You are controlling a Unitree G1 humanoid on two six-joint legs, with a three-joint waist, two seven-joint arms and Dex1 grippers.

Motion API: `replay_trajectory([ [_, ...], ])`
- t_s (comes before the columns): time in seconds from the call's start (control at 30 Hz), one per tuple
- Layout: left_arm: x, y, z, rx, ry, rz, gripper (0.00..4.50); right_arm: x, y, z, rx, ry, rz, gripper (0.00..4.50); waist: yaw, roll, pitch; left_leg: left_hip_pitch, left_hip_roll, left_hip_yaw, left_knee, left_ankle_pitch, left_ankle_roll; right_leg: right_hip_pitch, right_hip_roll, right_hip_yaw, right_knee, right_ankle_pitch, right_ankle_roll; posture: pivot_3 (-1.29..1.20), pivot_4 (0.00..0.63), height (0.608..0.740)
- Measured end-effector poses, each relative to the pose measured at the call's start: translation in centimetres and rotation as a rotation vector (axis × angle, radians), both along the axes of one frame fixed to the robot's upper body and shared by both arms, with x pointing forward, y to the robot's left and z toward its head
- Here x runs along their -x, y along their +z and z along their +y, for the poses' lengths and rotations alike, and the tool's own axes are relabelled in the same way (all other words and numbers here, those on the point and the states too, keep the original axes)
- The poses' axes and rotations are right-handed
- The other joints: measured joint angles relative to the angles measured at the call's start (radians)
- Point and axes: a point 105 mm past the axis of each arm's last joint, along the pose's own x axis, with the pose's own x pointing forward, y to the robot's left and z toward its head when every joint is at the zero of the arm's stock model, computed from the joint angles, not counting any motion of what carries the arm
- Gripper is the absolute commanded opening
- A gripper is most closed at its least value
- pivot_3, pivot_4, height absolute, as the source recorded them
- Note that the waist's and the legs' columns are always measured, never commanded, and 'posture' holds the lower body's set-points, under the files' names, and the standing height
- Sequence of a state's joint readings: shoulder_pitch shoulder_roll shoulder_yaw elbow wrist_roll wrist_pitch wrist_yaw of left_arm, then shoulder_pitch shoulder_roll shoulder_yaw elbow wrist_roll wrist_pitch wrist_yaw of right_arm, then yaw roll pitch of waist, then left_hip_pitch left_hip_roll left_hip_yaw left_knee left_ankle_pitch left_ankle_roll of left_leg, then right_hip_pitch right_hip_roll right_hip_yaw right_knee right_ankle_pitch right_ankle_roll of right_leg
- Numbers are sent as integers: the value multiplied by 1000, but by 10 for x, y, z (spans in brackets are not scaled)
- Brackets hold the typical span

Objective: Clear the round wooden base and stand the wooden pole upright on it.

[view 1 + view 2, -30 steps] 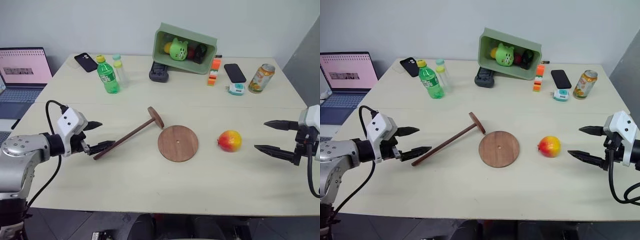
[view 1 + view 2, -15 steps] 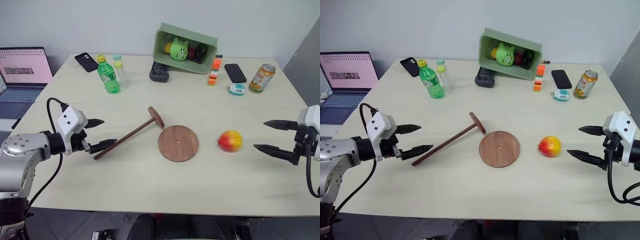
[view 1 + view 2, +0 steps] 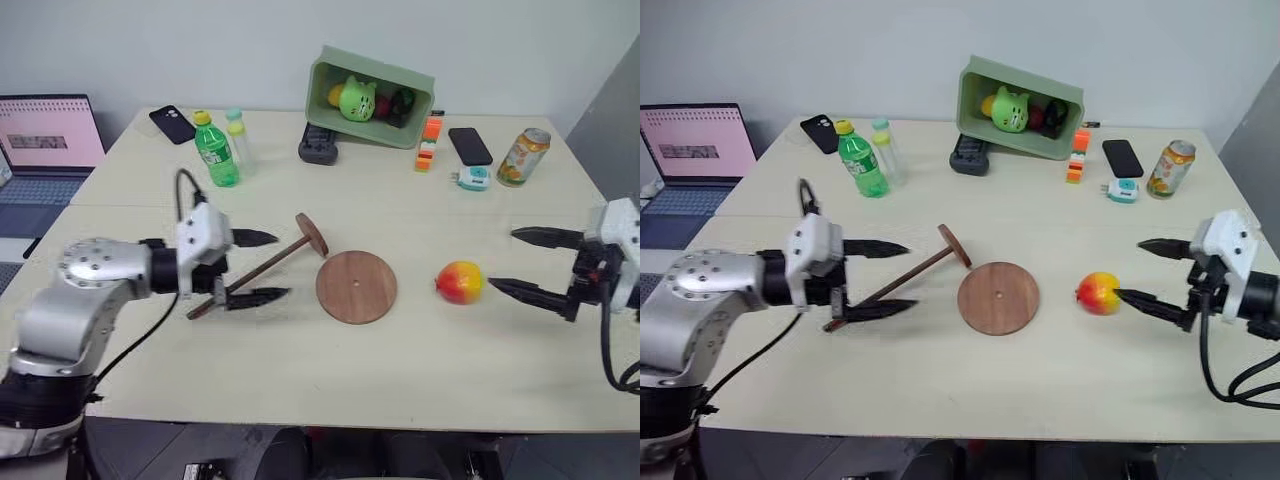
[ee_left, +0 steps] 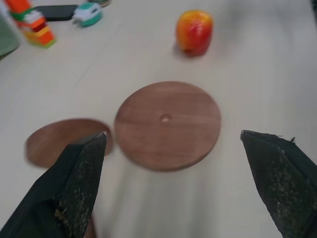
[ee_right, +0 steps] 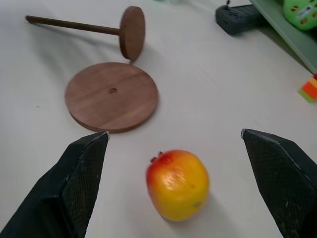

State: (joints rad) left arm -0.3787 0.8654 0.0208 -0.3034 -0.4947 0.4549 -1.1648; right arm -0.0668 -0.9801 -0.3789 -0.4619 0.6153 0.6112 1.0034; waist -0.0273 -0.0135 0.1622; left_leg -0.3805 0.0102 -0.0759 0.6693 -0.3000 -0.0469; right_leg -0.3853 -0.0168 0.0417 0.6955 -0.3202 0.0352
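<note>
Base: the base (image 3: 356, 287) lies flat mid-surface, nothing on it, centre hole showing; it looks already clear.
Pole: the pole (image 3: 262, 269) lies on its side just left of the base, rod running near-left, its small disc end at the far right, close to the base's far-left rim but apart from it.
Fruit: a red-yellow fruit (image 3: 459, 281) sits on the surface right of the base, off it.
Left claw: the left claw (image 3: 262, 266) is spread wide, high above the rod, which is not between its fingers; not pinching yet.
Right claw: the right claw (image 3: 515, 262) is spread wide, empty, beside the fruit on its right, lower finger tip still well above it.
Step in hand: both claws are moving inward, open, with nothing grasped yet.
How to do it well: centre the rod between the fingers before closing; a grip nearer the disc end would ease tipping it upright.
Placing: set the small disc flat on the base's middle, rod vertical, and release only when it stands steady.
Risk: the thin rod may roll or slip aside as the fingers close.
</note>
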Motion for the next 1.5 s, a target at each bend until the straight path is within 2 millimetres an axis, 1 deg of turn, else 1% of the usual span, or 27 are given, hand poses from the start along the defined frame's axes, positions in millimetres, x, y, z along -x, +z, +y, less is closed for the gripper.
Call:
replay_trajectory([
  [0.07,0,0,-12,6,-45,-2,4495,-4,-11,9,-4,8,17,4500,-1,0,0,0,0,0,0,0,0,0,0,1,0,0,0,0,150,740],
  [0.13,-1,0,-21,10,-80,-7,4495,-12,-20,15,8,0,15,4500,-2,0,0,0,0,0,1,0,0,0,0,0,0,0,0,0,150,740],
  [0.23,-2,-6,-29,-3,-106,1,4495,-28,-32,18,19,-37,10,4500,-3,0,0,0,0,1,1,0,0,0,1,0,0,0,0,0,150,740],
  [0.37,-2,-12,-33,-10,-131,5,4495,-40,-51,15,44,-82,30,4500,-2,0,0,-1,0,0,2,0,0,0,0,0,0,0,0,0,150,740],
  [0.53,-3,-12,-34,-20,-133,-5,4495,-46,-64,8,69,-115,51,4500,-2,0,0,-1,0,-1,3,0,0,0,0,0,0,0,0,0,150,740],
  [0.67,-1,-16,-40,-17,-149,4,4495,-52,-76,-1,77,-150,79,4500,-2,0,0,-1,0,-1,3,0,0,0,0,0,0,0,0,0,150,740],
  [0.8,-1,-16,-41,-15,-158,-5,4495,-53,-87,-4,86,-149,119,4500,-2,0,0,-1,0,-1,3,0,0,0,0,0,0,0,0,0,150,740],
  [0.97,0,-16,-43,-11,-166,-13,4495,-56,-90,-3,68,-142,132,4500,-2,0,0,-1,0,-1,3,0,0,0,0,0,0,0,0,0,150,740],
  [1.07,0,-16,-44,-9,-174,-19,4500,-58,-89,0,52,-139,124,3992,-2,0,0,-1,0,-1,3,0,0,0,0,0,1,0,0,0,150,740],
  [1.13,1,-16,-44,-9,-181,-19,4500,-59,-89,0,52,-138,120,3551,-2,0,0,-1,0,-1,3,0,0,0,0,0,1,0,0,0,150,740],
  [1.4,0,-21,-47,6,-192,6,4500,-59,-89,0,49,-146,115,3501,-2,0,0,-2,0,-1,5,0,0,0,0,0,1,0,0,0,150,740],
  [1.5,-3,-18,-53,29,-213,-3,4500,-55,-83,-6,44,-180,83,3500,3,0,0,-3,-1,-2,6,0,0,0,0,-1,1,0,0,0,150,740],
])
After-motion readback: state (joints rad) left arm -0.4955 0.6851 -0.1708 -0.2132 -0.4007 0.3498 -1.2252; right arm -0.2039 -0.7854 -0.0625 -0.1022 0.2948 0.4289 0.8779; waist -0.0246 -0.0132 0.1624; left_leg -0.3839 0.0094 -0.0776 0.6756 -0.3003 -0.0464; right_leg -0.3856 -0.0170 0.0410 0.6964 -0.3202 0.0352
